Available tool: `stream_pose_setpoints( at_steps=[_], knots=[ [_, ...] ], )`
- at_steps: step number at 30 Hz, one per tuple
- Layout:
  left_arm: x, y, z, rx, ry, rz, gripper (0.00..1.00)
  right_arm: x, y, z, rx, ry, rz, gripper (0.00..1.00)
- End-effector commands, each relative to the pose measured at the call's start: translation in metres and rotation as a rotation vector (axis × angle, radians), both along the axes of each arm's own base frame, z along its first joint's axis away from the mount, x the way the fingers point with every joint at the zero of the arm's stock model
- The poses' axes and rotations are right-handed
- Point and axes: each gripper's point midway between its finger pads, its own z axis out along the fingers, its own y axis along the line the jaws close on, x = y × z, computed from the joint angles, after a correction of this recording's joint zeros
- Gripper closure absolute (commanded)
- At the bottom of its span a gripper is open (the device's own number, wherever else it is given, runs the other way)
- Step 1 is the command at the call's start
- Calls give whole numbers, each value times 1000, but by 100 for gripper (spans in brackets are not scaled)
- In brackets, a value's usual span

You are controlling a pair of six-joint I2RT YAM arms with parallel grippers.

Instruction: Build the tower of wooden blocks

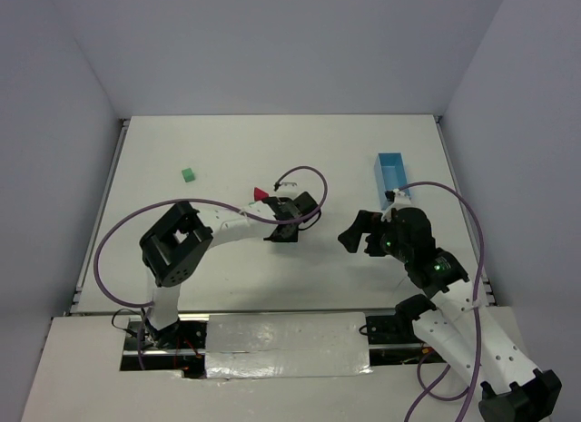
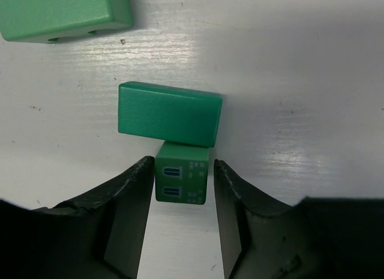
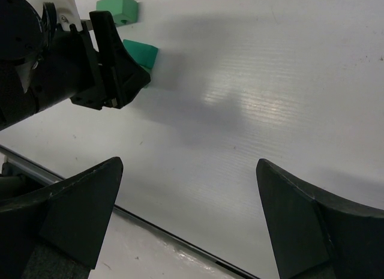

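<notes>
**White surface: left hand straddles printed block, no grip confirmed**

The white surface (image 1: pixel 272 150) sits inside pale, bare walls, with a light-blue tray (image 1: pixel 393 172) at its right side. No tower stands yet; the parts lie loose.

The left hand (image 2: pixel 183 164) is set low at mid-surface. Its fingers (image 2: pixel 138 195) flank a printed green block (image 2: pixel 182 182) bearing window marks. They stand narrow, with a slim gap showing on each side, so no hold is established. A green oblong block (image 2: pixel 170 113) lies crosswise, touching the printed block's far end. A larger green block with two holes (image 2: pixel 60 12) rests beyond it, apart. The red roof block (image 1: pixel 260 193) lies just beside this hand, and a lone green cube (image 1: pixel 188 174) sits well apart to the left.

The right hand (image 3: pixel 189 166) hangs wide apart and empty, near the tray.

Assessment: the blocks look like painted wood, so light and rigid but probably slick. Take the printed block on its two long flat sides, mid-length. The touching oblong could shift on lifting.
</notes>
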Motion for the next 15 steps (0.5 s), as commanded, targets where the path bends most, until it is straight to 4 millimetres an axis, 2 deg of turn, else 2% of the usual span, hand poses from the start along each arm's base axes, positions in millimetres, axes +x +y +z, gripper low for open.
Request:
stream_pose_setpoints(
  at_steps=[1, 7, 10, 11, 15],
  knots=[
    [3, -1, 13, -42, -30, 13, 44, 6, 5, 14, 13, -55, 21, 1],
    [1, -1, 15, -50, -30, 10, 44, 6, 5, 12, 12, -52, 28, 1],
    [1, -2, 17, -60, -32, 3, 56, 5, 6, 12, 13, -54, 33, 1],
    [1, -2, 21, -71, -39, 2, 67, 5, 6, 12, 13, -50, 30, 1],
    [0, 1, 35, -87, -58, 7, 87, 5, 7, 11, 13, -51, 36, 1]
  ],
)
